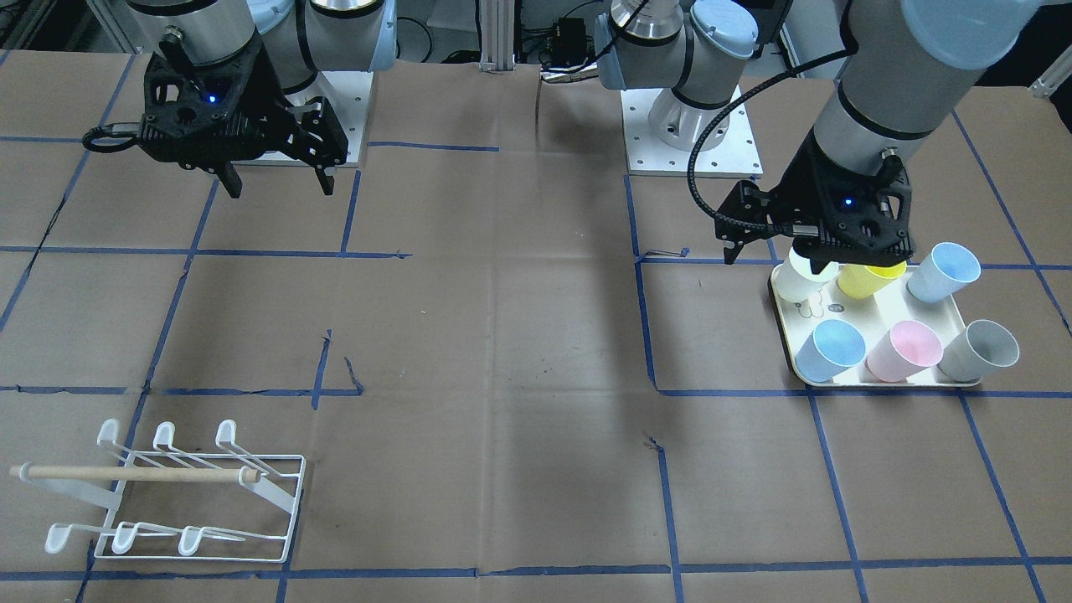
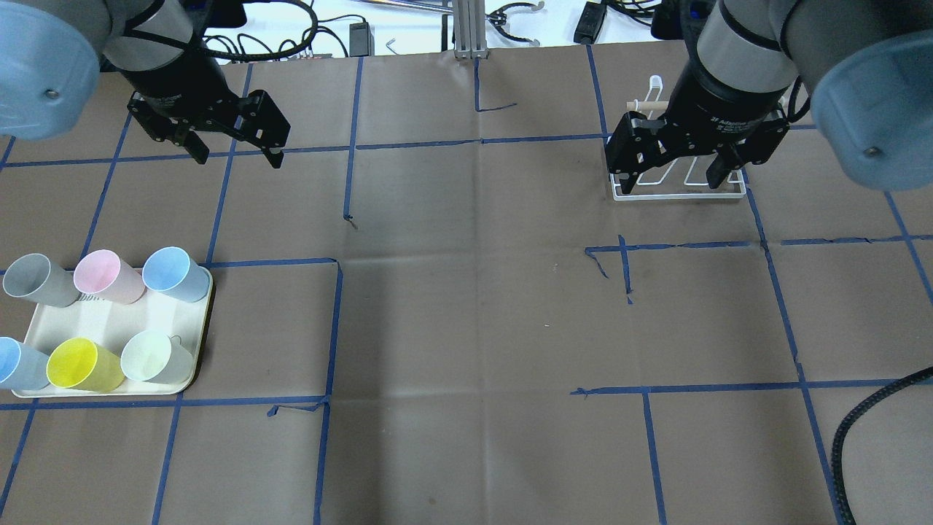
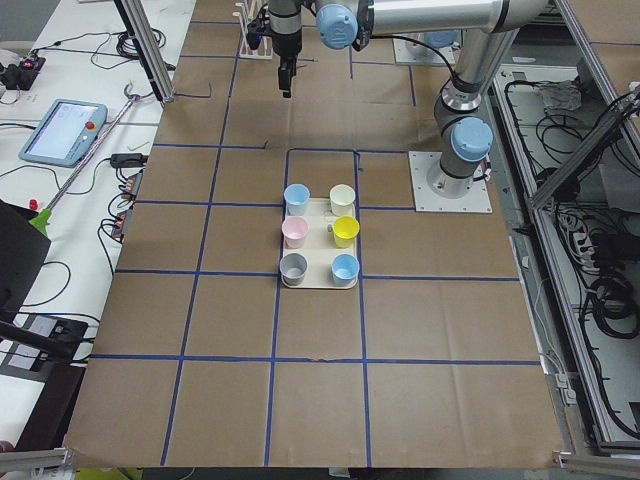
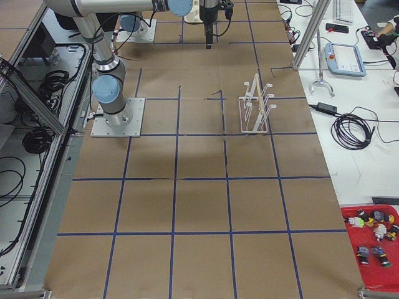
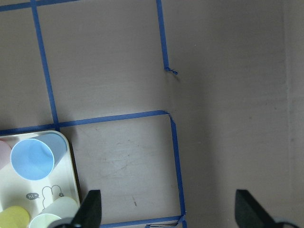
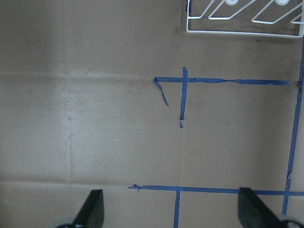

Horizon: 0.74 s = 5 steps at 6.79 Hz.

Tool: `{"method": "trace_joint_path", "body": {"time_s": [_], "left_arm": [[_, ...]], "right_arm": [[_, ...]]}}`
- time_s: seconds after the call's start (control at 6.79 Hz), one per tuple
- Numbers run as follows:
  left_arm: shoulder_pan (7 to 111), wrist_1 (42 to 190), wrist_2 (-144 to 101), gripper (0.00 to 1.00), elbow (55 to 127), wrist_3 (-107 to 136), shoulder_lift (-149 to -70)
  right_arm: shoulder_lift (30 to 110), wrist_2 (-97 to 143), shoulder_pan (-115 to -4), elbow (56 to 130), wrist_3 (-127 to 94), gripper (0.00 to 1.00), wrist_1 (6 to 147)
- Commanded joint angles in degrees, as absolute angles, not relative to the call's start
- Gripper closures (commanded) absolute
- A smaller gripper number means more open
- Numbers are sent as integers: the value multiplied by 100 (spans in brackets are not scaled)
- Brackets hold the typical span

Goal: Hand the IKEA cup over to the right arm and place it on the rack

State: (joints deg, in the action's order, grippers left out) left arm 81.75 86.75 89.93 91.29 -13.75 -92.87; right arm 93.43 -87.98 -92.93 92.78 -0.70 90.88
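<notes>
Six cups stand mouth-up on a cream tray, and both my pincers are spread and empty above the worktop.

The cups sit well below my left pincer and off to its outer side, not between its fingers. They are packed close in two rows, so coming down on one I could knock its neighbour or drag the tray. Their smooth, tapered walls may slip in a shallow grip. The hand-over looks like the riskiest step: if my left pincer lets go before my right pincer has closed, the cup falls. The rack lies lower than my right pincer and well off to one side of it; it looks light, and a cup brought down off-centre on a prong could push or tip it.
</notes>
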Motion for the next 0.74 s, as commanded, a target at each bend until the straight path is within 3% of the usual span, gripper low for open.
{"method": "trace_joint_path", "body": {"time_s": [0.0,0.59], "left_arm": [[7221,8299,8974,1,9701,-1817,-9132],[6698,6906,8982,2,10771,-2460,-9263]], "right_arm": [[9343,-8798,-9290,9281,-70,0,9088],[9343,-8780,-9290,9281,-79,0,9088]]}}
